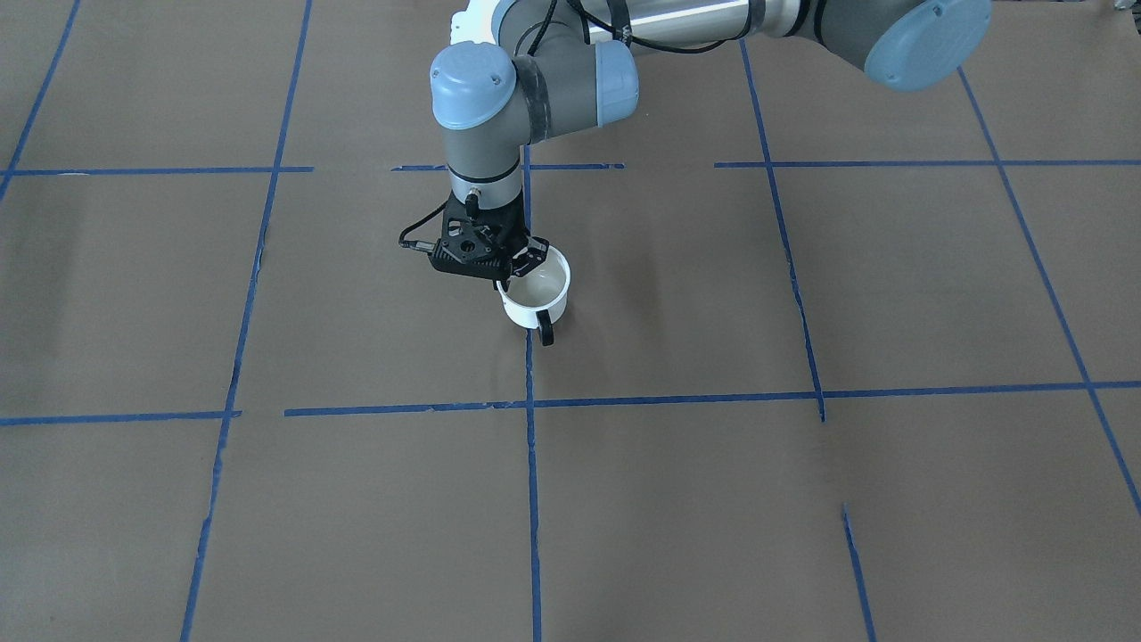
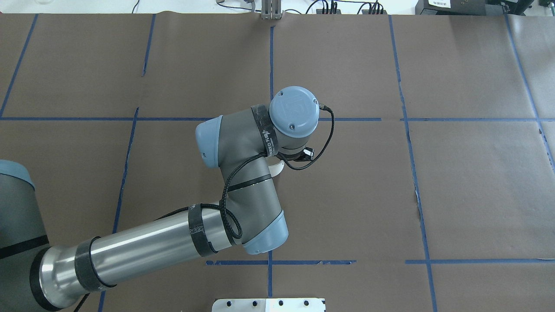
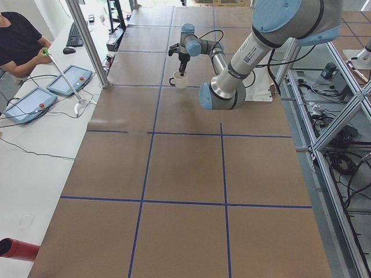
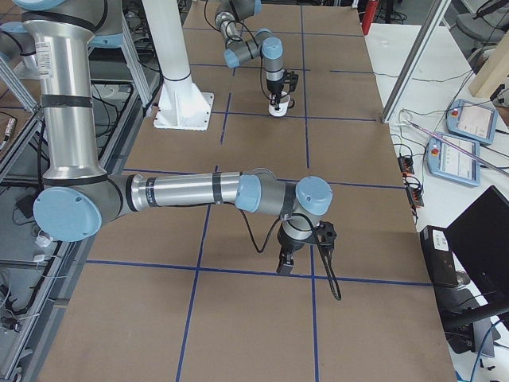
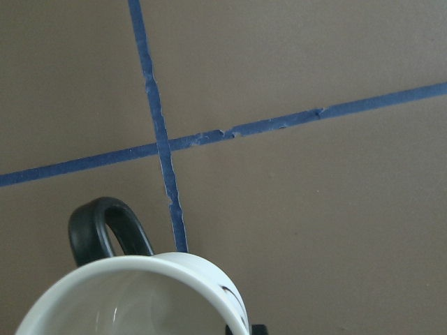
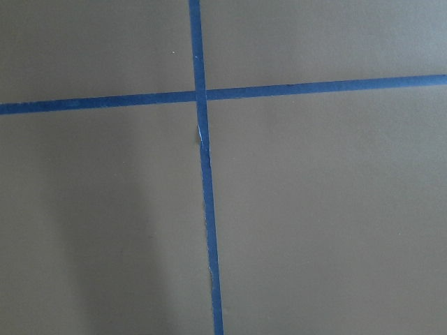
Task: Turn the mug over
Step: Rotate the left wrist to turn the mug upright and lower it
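left arm stretches out over mid-table, wrist pointing straight down; left gripper (image 1: 515, 266) has its fingers pinching the rim of the mug (image 1: 540, 290); mug's upright right below them, mouth up, handle on the side opposite the fingers; right gripper (image 4: 285, 267) points down too, can't tell if it's spread

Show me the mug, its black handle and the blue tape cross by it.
mug (image 1: 521, 314), front-facing view, white outer wall.
handle (image 5: 105, 207), left wrist view, top of the black loop.
blue tape cross (image 5: 161, 146), left wrist view, where the two lines meet.
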Motion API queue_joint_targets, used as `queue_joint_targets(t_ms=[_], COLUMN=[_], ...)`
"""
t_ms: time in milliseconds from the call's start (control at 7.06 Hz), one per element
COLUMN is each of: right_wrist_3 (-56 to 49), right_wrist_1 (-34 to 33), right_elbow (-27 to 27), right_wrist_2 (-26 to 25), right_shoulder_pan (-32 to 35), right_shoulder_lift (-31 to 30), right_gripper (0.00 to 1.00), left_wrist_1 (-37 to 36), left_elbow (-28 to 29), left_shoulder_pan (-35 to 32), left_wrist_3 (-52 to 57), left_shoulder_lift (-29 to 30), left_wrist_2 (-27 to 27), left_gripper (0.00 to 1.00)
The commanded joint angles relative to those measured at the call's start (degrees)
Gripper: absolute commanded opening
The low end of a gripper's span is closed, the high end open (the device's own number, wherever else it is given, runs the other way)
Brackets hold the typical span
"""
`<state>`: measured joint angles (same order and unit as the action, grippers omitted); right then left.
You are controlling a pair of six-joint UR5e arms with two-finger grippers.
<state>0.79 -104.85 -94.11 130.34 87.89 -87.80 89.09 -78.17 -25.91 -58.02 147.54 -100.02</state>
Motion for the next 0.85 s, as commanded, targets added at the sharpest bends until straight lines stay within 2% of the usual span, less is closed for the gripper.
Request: queue_joint_targets(t_ms=[0,142,283,708], right_wrist_3=[0.0,0.0,0.0,0.0], right_wrist_1=[0.0,0.0,0.0,0.0], right_elbow=[0.1,0.0,0.1,0.0], right_wrist_2=[0.0,0.0,0.0,0.0], right_shoulder_pan=[0.0,0.0,0.0,0.0], right_shoulder_lift=[0.0,0.0,0.0,0.0], right_gripper=[1.00,1.00,1.00,1.00], left_wrist_1=[1.3,1.3,1.3,1.0], left_elbow=[-0.1,-0.3,-0.4,-2.8], left_shoulder_pan=[0.7,0.7,0.8,0.5], left_wrist_3=[0.0,0.1,0.1,0.1], left_shoulder_lift=[-0.8,-0.7,-0.7,-0.4], left_wrist_2=[0.6,0.5,0.5,0.4], left_gripper=[0.00,0.33,0.99,1.00])
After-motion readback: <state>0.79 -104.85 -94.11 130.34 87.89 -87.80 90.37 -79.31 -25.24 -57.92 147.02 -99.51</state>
